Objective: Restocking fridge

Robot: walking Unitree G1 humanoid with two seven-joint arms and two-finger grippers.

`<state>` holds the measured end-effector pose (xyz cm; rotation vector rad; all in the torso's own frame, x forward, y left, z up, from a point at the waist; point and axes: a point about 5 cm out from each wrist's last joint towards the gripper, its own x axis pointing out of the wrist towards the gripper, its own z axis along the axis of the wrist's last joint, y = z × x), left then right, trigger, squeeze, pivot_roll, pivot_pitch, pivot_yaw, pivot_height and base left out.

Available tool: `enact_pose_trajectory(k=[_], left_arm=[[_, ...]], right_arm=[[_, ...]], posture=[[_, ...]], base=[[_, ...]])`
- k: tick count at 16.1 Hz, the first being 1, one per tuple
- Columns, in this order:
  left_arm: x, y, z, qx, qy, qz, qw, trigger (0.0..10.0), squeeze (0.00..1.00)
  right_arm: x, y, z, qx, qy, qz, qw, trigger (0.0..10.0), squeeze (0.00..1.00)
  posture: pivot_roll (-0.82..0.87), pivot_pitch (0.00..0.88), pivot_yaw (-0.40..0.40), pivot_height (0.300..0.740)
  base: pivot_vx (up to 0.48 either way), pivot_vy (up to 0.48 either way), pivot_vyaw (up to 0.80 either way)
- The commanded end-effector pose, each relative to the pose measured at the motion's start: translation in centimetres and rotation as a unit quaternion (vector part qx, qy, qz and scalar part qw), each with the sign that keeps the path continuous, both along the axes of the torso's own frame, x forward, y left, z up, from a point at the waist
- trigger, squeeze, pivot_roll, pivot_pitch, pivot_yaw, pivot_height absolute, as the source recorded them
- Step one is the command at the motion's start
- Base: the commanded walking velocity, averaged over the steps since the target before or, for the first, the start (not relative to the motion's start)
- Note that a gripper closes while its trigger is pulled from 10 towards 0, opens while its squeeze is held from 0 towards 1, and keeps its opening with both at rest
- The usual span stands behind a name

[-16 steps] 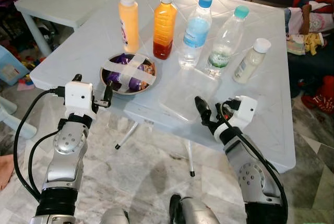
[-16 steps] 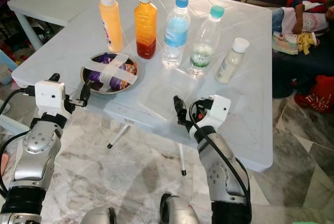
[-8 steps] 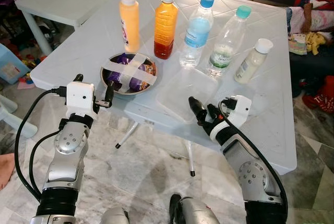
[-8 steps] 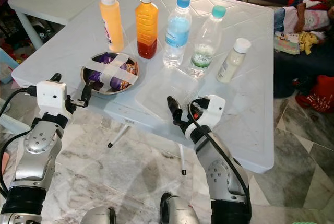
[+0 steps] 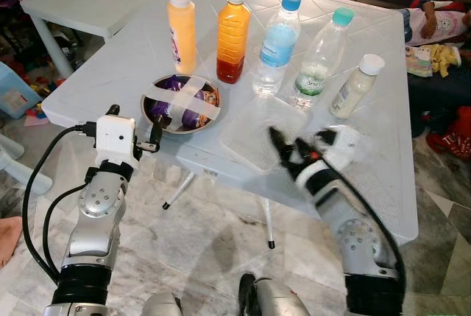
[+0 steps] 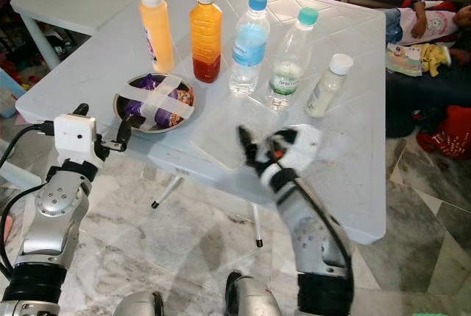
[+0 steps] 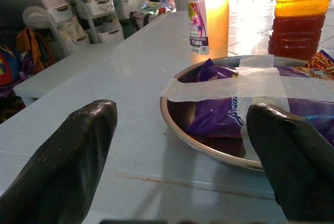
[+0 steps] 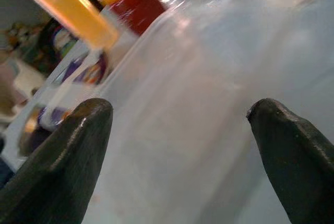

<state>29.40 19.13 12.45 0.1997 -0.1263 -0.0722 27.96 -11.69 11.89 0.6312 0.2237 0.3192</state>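
Inspection, restock job, pickup stage. Nothing in hand yet.

Desk (image 5: 110,58) carries 5 bottles in a row at the far side: squeeze bottle (image 5: 182,27), orange juice bottle (image 5: 232,34), blue-cap water bottle (image 5: 277,44), green-cap water bottle (image 5: 318,59), white bottle (image 5: 355,85). All upright, none touching. Nearer me: steel bowl (image 5: 181,104) w/ snack packs under 2 crossed tape strips, and just beside it a clear plastic container (image 5: 257,133), flat, near the front edge.

Right gripper (image 5: 283,155): blurred in the head views, jaws spread wide per the wrist view, over the container's near edge. Container lies straight ahead between the fingers, long axis running away from me toward the water bottles. Contact w/ it: cannot tell.

Left gripper (image 5: 153,137): jaws spread wide, level w/ the desk's front edge, aimed at the bowl; the bowl sits ahead and toward one finger (image 7: 292,166), not centred. No contact.

Judgement: right arm is nearer the container, left nearer the bowl. Risk: thin clear wall may slip or flex under a pinch.
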Motion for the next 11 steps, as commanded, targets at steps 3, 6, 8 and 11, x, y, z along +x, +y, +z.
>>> enact_pose_trajectory(k=[3, 6, 8, 11], left_arm=[[-0.1, 0.0, 0.0, 0.007, 0.001, -0.002, 1.0, 10.0, 0.0], [0.0, -0.2, -0.1, 0.007, 0.003, -0.004, 1.0, 10.0, 0.0], [0.0, -0.4, -0.1, 0.007, 0.002, -0.006, 1.0, 10.0, 0.0], [-0.1, -0.2, -0.2, 0.009, 0.003, -0.004, 1.0, 10.0, 0.0]], right_arm=[[0.0, -0.9, 0.1, -0.037, -0.018, -0.032, 0.999, 10.0, 0.0], [0.7, -2.1, 0.7, -0.059, -0.042, -0.034, 0.997, 10.0, 0.0], [1.3, -2.6, 1.1, -0.079, -0.062, -0.041, 0.994, 10.0, 0.0], [1.9, -3.1, 1.9, -0.11, -0.093, -0.051, 0.988, 10.0, 0.0]], posture=[[0.0, 0.136, -0.047, 0.74], [-0.01, 0.139, -0.045, 0.74], [0.0, 0.14, -0.046, 0.74], [0.0, 0.144, -0.048, 0.74]], base=[[0.0, 0.0, 0.0], [0.0, 0.0, 0.0], [0.0, 0.0, 0.0], [0.0, 0.0, 0.0]])
